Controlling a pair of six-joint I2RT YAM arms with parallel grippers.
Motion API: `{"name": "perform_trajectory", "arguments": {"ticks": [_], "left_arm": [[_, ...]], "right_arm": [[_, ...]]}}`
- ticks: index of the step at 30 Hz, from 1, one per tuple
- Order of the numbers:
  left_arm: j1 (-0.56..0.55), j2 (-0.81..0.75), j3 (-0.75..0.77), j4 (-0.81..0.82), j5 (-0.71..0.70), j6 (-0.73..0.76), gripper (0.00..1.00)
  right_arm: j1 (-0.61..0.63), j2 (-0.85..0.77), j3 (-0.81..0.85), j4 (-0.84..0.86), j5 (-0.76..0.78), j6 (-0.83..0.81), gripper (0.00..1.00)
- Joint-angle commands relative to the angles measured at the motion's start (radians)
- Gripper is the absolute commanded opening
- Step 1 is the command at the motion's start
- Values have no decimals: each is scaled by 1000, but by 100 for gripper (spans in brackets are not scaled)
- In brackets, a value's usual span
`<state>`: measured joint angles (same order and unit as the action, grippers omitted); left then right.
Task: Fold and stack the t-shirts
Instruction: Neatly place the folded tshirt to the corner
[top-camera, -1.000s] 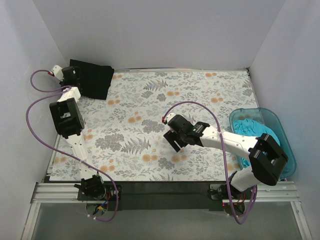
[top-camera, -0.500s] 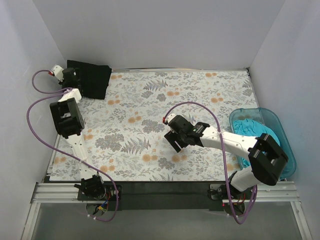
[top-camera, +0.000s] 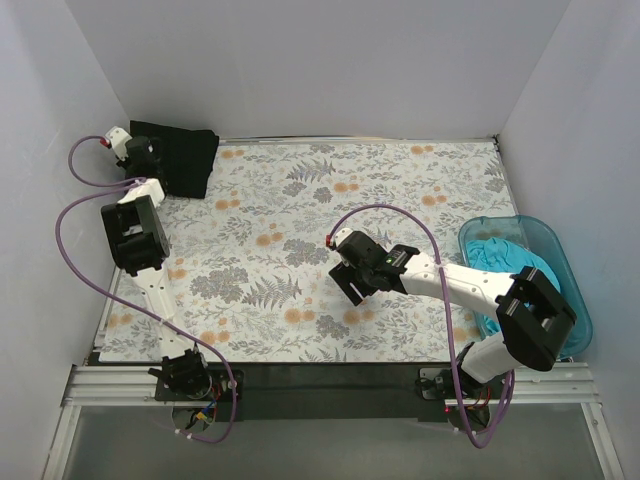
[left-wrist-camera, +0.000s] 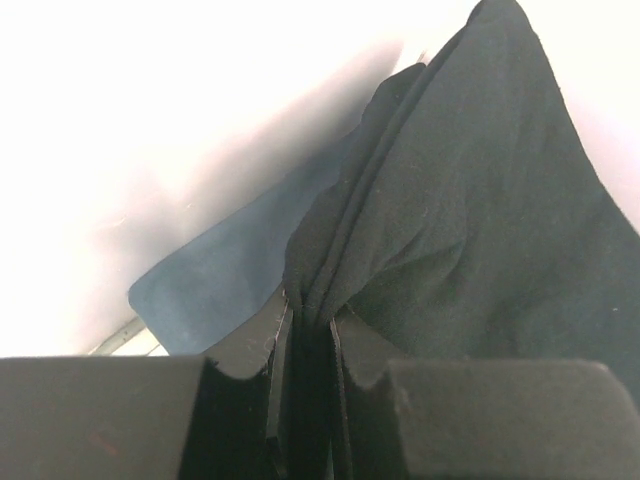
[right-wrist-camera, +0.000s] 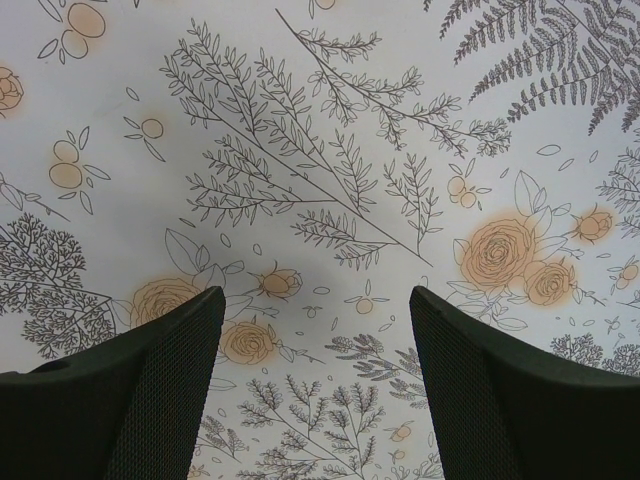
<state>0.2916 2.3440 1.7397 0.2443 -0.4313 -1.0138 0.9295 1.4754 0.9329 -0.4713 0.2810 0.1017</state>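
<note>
Pinching a bunched fold of the black t-shirt (left-wrist-camera: 470, 220), the left tool (left-wrist-camera: 308, 325) has its two fingers (left-wrist-camera: 250, 345) drawn close together, with several layers of dark cloth squeezed in the narrow slot between them. From that pinch the cloth rises and fans out toward the upper right of the left wrist view. To the left of the black fabric, and lower, a patch of the slate blue-grey t-shirt (left-wrist-camera: 215, 280) shows against the pale wall. Its edge runs under the black one, though how much of it is covered cannot be told.

Seen from above, the black t-shirt sits as a dark folded block at the far left corner of the table, tight against the wall. Its right side lies on the edge of the floral table cloth (top-camera: 400, 190).

The right tool (top-camera: 350, 285) hangs over the middle of the table, a little right of centre. Its fingers (right-wrist-camera: 150, 380) stand wide apart, and the printed roses and ferns show between them.

The bright turquoise t-shirt (top-camera: 505, 262) lies crumpled inside the translucent teal tub (top-camera: 575, 300) at the right edge of the table, well apart from the right tool.
</note>
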Motion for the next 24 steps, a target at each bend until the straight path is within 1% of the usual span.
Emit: {"name": "perform_trajectory", "arguments": {"ticks": [1,4,5,7,8,9,11,12,14,18,19,20,22,24], "left_arm": [[12,6,41,55,-52,63,8],[12,5,35,55,-64,69,17],[12,3,34,55,-66,75,21],[11,-5,29,55,-60,83,25],[11,-12,26,61,-55,92,32],[9,-17,23,62,-53,95,35],[7,-28,12,64,-52,101,46],[7,-34,9,62,-50,107,55],[4,-51,-2,61,-44,116,60],[-15,-97,-46,59,-43,138,76],[-19,-104,-54,61,-41,139,83],[-23,-123,-63,50,-37,139,87],[-34,-143,-88,40,-21,135,90],[-42,-176,-123,30,-23,130,91]], "right_arm": [[-3,3,-3,8,-8,7,68],[-3,6,3,8,-11,7,68],[-3,5,1,8,-12,6,68],[-3,-3,1,10,-11,7,68],[-3,-3,3,7,-12,7,68],[-3,-4,4,8,-16,7,68],[-3,-9,12,5,-16,6,68],[-3,-15,15,3,-16,4,68],[-3,-26,21,2,-6,0,68],[-3,-73,23,-6,14,10,68],[-3,-84,23,-7,27,16,68],[-4,-95,23,-7,33,27,68],[-4,-130,20,-12,56,36,68],[-4,-164,18,-16,70,49,68]]}}
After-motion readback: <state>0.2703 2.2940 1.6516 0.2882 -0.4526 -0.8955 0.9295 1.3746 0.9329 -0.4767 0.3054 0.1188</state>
